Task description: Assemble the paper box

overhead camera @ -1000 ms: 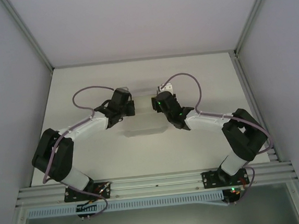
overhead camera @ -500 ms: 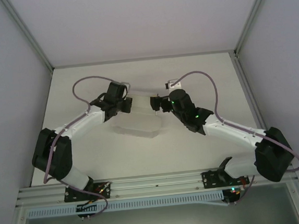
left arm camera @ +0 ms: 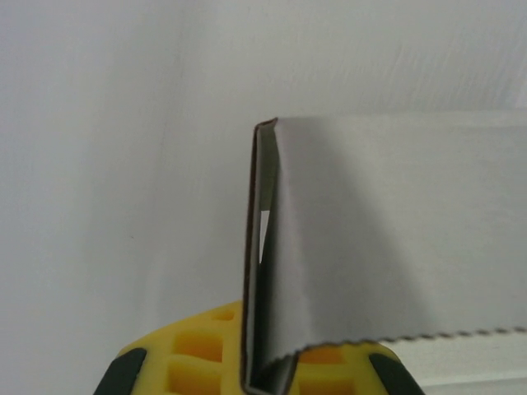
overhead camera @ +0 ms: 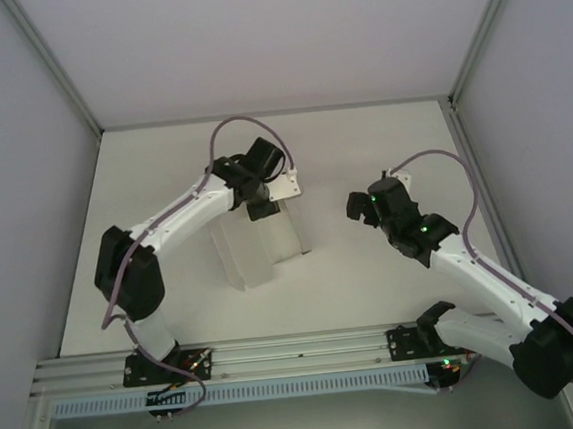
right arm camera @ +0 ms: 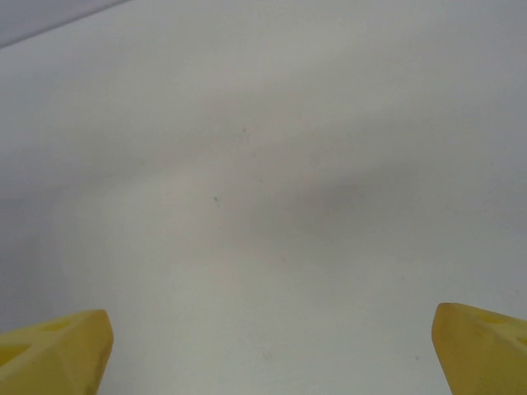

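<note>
The paper box (overhead camera: 259, 247) is pale paperboard at the table's middle, its far end pinched in my left gripper (overhead camera: 259, 209). In the left wrist view a folded double layer of the paper box (left arm camera: 370, 247) stands edge-on in my left gripper (left arm camera: 263, 374), and the yellow fingers (left arm camera: 189, 354) are shut on it. My right gripper (overhead camera: 356, 206) hangs open to the right of the box, a clear gap away from it. The right wrist view shows my right gripper (right arm camera: 270, 354) with its yellow fingertips (right arm camera: 53, 354) wide apart over bare table.
The white table (overhead camera: 380, 136) is enclosed by pale walls left, right and back. An aluminium rail (overhead camera: 299, 352) carrying both arm bases runs along the near edge. Free surface lies beyond and right of the box.
My right gripper opened, let go of the box and drew back to the right. The left arm swung right and farther out, turning the box with it.
</note>
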